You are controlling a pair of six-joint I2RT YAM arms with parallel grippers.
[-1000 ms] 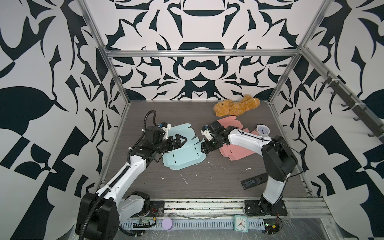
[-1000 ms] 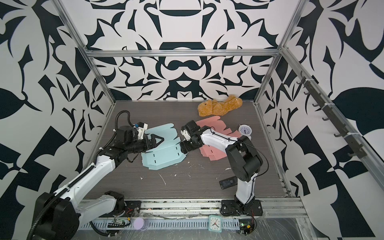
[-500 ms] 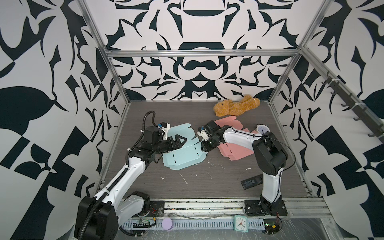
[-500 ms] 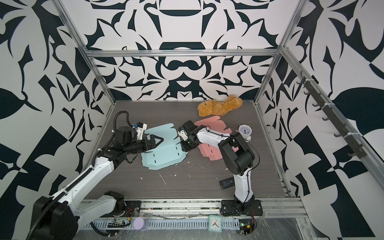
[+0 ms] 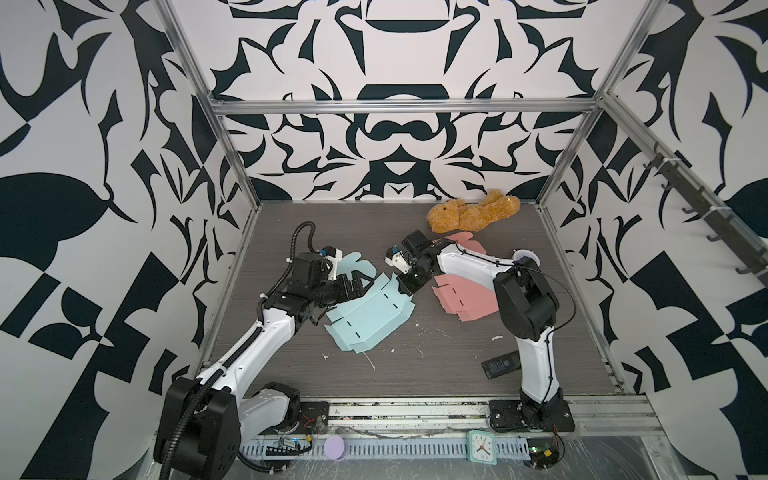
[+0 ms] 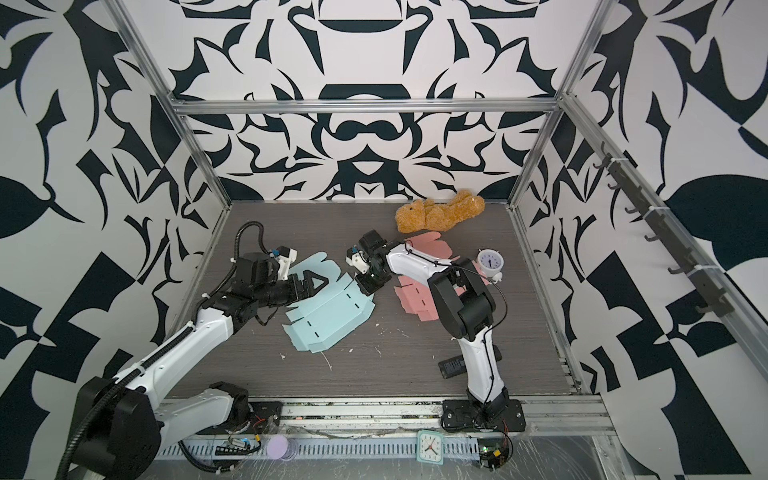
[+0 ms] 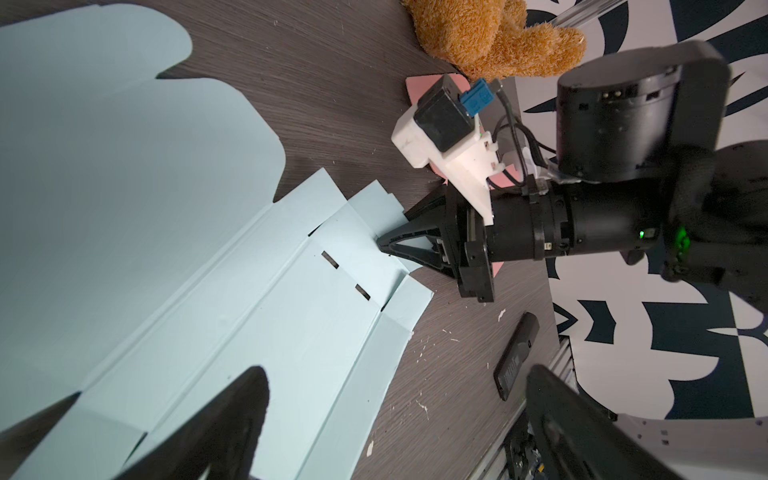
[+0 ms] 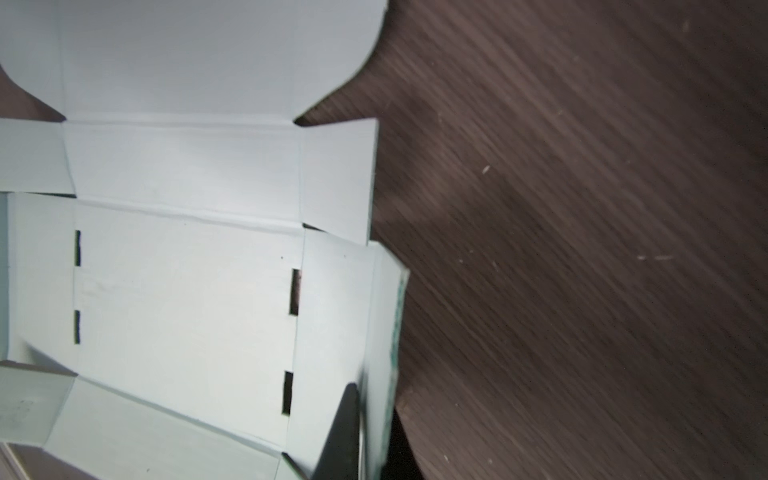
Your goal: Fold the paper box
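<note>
1. Dark wood-grain tabletop (image 5: 436,374), walled on three sides by black-and-white patterned panels. Its near half lies mostly bare and gives the most open room for moving.
2. Pale blue paper box (image 5: 370,316), a flat die-cut sheet lying left of centre on the tabletop, with nearly every panel unfolded. The side flap on its right edge is lifted off the surface. I judge the folding to be at an early step: raising a first side wall.
3. Pink sheet (image 5: 465,297), a second flat blank, lies near the blue one on its right, partly under the right arm, and crowds that side.
4. Brown teddy bear (image 5: 469,214) lies along the back wall, well apart from the blue sheet.
5. Right hand (image 5: 405,284) is clenched on the lifted flap, pinching the thin card at its edge.
6. Left hand (image 5: 365,284) hovers released, jaws wide, over the sheet's far part; I cannot tell whether it touches the card. The next move likely calls for it to press the base panel flat while the right hand swings the flap upright along its crease.
7. Black remote (image 5: 500,365) lies beside the right arm's base, away from the work.
8. White paper scraps (image 5: 370,361) dot the tabletop by the sheet's front edge.
</note>
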